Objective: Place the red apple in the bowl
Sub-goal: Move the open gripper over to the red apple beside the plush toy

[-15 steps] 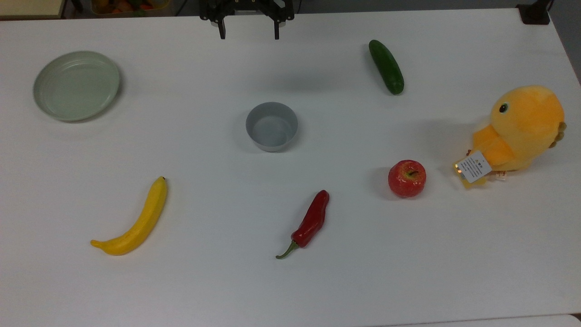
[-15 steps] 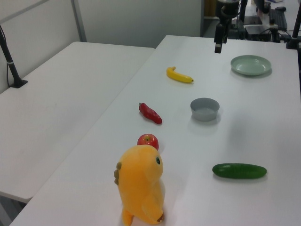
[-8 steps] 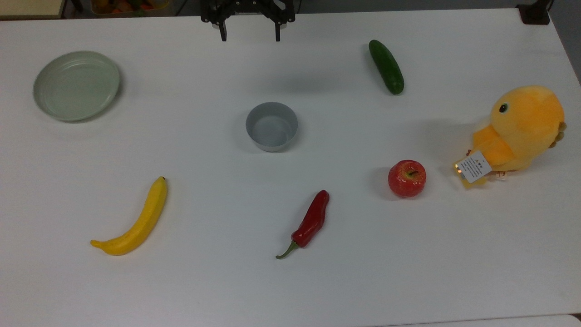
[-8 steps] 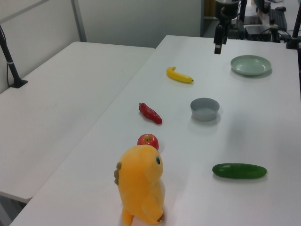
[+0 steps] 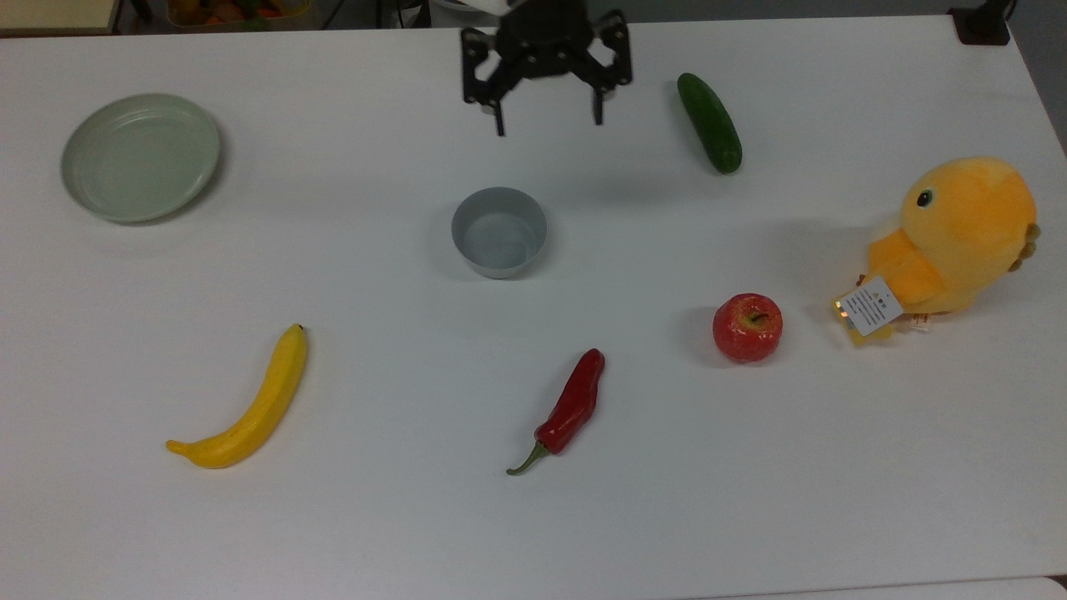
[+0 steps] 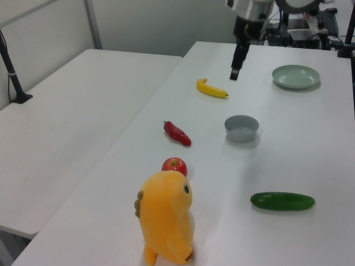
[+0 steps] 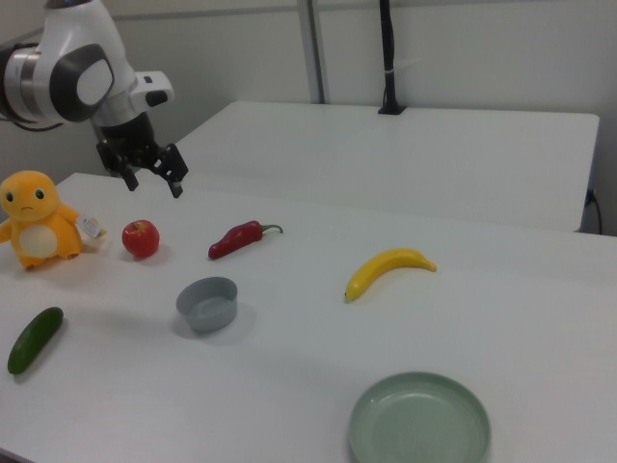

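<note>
While the white desk (image 5: 533,533) holds all the toys and food, a second white desk (image 6: 72,127) stands beside it on the left view's left, with a pale wall behind. A black pole (image 7: 387,58) stands at the far edge of that other desk in the right view.

The hand (image 5: 548,125) hangs in the air above the desk, near the top view's far edge. Its two fingers are spread wide apart and point down. It holds nothing and touches nothing. In the top view it is just beyond the bowl (image 5: 499,232) and to the left of the green cucumber (image 5: 709,122).

The red apple (image 5: 748,327) sits on the desk, well apart from the hand and the bowl. It is just to the left of the yellow plush toy (image 5: 959,237) in the top view, and to the right of the red chili pepper (image 5: 568,408). The grey bowl stands upright in the middle of the desk with nothing in it. The banana (image 5: 250,408) lies on the top view's near left, and the pale green plate (image 5: 140,155) on the far left.

Half a second ago the hand was right at the top view's far edge. Now it has come further in over the desk and to the right. All the things lie where they were.
</note>
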{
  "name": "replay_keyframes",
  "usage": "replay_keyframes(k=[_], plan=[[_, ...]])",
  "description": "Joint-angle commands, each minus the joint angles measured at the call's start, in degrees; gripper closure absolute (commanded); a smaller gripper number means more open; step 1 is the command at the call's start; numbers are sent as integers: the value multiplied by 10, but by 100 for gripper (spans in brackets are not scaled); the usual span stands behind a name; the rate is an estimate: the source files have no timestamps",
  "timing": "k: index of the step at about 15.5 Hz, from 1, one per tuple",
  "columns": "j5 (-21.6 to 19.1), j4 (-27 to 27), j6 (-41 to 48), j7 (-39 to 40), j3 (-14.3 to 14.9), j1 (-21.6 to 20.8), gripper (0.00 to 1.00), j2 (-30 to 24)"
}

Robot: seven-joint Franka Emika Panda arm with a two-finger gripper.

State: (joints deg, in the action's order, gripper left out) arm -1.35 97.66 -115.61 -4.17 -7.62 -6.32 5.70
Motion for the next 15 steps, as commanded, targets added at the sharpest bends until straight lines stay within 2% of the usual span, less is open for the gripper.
replay_keyframes(k=[1,4,8,15], plan=[[-4,-32,-35,-36,-5,-32,0,55],[-1,-41,-73,-71,-5,-72,0,88],[9,-91,-113,-150,-2,-100,0,150],[48,-114,-204,-165,16,-150,0,220]])
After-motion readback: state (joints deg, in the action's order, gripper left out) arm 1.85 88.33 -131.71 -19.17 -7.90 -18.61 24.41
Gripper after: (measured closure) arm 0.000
